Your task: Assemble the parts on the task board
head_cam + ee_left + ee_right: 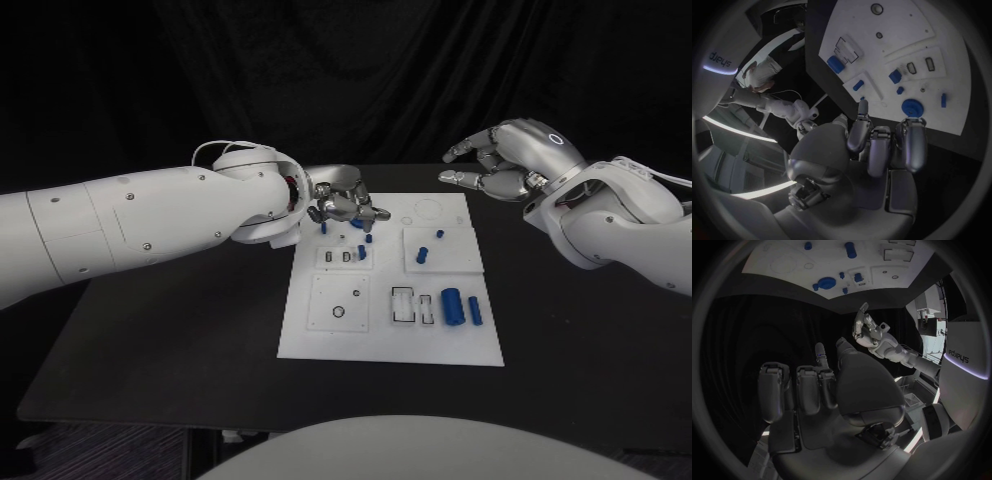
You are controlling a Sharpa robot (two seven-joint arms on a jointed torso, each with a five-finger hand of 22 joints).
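The left hand [340, 203] hangs over the far left corner of the white board [325, 335], which lies in the middle of the black tabletop [159, 340]. Its fingers [911, 145] are curled inward side by side, and in the left wrist view nothing lies between them and the palm. The fingertips do not touch the board.

Just beyond those fingertips in the left wrist view sits a round blue knob [912, 107], with a thin blue pin [943, 100] beside it. In the head view small blue pieces lie just under and beside this hand, among them a short blue peg [371, 239] and another blue peg [361, 253] by two small slots.

Further toward the right hand, on a raised square of the board, stand a blue block [423, 256] and a small blue stud [438, 236]. On the near part of the board, well away from both hands, a large blue cylinder [451, 306] lies next to a slimmer blue bar [475, 311], just beside two rectangular outlines.

The right hand [505, 160] is raised off the far right corner of the board, apart from it and from every piece. Its fingers [807, 390] are bent loosely, a little apart, and hold nothing.
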